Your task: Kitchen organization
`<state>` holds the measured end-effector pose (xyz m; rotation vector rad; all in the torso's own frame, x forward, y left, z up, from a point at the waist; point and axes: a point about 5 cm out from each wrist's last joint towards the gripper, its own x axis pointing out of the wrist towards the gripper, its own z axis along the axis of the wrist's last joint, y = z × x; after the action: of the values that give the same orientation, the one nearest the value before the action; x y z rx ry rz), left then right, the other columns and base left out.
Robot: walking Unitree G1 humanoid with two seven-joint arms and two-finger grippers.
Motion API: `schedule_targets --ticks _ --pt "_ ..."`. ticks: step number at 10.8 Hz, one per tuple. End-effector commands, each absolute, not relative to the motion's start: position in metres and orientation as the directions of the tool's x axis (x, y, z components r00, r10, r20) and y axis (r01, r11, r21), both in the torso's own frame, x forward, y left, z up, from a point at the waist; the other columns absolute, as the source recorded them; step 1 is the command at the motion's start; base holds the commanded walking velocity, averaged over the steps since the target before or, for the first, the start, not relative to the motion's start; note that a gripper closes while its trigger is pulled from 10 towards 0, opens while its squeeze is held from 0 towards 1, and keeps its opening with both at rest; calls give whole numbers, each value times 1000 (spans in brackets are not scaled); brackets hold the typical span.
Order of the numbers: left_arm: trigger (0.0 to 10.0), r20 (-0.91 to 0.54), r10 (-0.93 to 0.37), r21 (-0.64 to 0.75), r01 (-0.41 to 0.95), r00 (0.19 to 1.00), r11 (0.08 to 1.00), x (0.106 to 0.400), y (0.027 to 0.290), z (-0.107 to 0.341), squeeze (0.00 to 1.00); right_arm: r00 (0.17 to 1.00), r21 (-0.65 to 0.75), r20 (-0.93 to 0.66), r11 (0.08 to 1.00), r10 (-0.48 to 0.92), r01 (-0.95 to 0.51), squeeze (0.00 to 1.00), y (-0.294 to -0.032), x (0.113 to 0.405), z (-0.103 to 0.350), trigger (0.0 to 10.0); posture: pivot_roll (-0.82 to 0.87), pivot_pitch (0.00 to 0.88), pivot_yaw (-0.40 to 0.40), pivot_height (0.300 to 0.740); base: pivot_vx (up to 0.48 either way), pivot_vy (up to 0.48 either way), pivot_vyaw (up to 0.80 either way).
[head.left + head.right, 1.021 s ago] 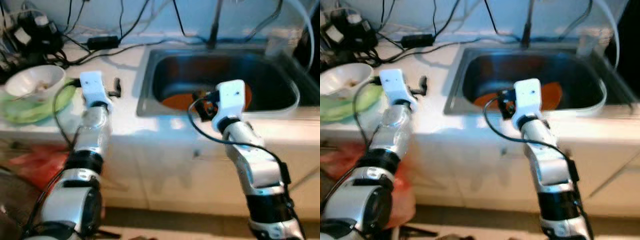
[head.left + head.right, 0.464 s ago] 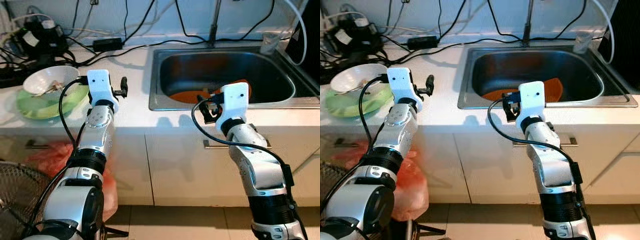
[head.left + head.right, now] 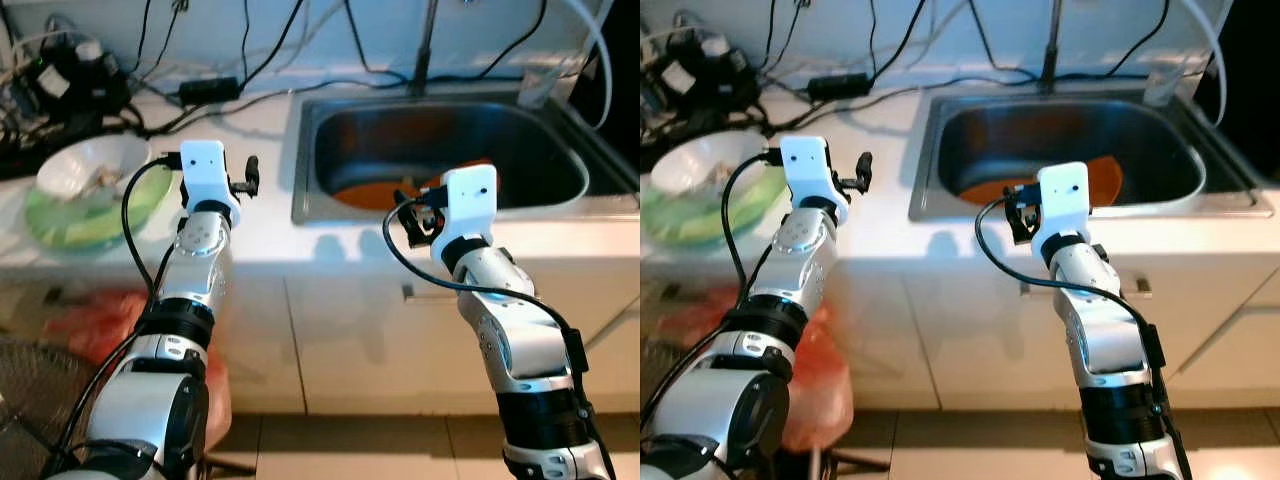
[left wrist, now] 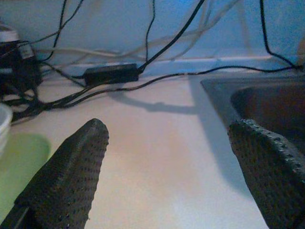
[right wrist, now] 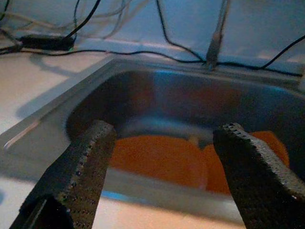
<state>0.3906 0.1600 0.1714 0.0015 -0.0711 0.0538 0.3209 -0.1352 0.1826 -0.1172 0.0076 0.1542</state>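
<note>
Orange plates (image 5: 164,160) lie in the sink (image 5: 57,119), beyond the right gripper (image 5: 162,186), whose fingers are spread wide.
Likely stiff, slick and breakable, they seem best pinched at a rim. Left gripper (image 4: 167,176), fingers also wide apart and holding nothing, hovers over the counter (image 4: 152,157), bowl (image 3: 85,165) alongside.

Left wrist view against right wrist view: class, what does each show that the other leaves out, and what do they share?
The left wrist view alone has the pale green plate under the white bowl's rim and a wide stretch of white countertop.

The right wrist view alone has the orange items lying in the basin and the faucet stem behind it.

Both share the steel sink, black cables along the wall, and two open black fingers framing the scene.
</note>
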Motion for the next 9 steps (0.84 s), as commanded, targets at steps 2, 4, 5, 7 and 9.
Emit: schedule_targets --ticks 2,4,5,7,9 --pt "10000 156 20 16 -23 987 1000 390 154 186 0 990 -137 58 983 132 -124 0 -138 320 196 10000 -113 0 73 740 339 0 0" --pt "10000 259 -21 37 12 966 999 388 147 207 0 984 -156 136 984 112 -90 0 -143 319 214 10000 -113 0 74 740 339 0 0" --pt "10000 291 -25 25 18 956 1000 387 147 214 0 979 -179 173 981 110 -78 0 -144 319 225 10000 -115 0 72 740 240 0 0" --pt "10000 305 -12 14 8 952 1000 385 150 215 0 973 -201 197 976 122 -81 0 -143 319 232 10000 -115 0 72 740 0 0 0" --pt "10000 267 2 21 -8 964 1000 384 154 206 0 974 -211 177 972 139 -100 0 -140 318 227 10000 -115 0 68 740 0 0 0"
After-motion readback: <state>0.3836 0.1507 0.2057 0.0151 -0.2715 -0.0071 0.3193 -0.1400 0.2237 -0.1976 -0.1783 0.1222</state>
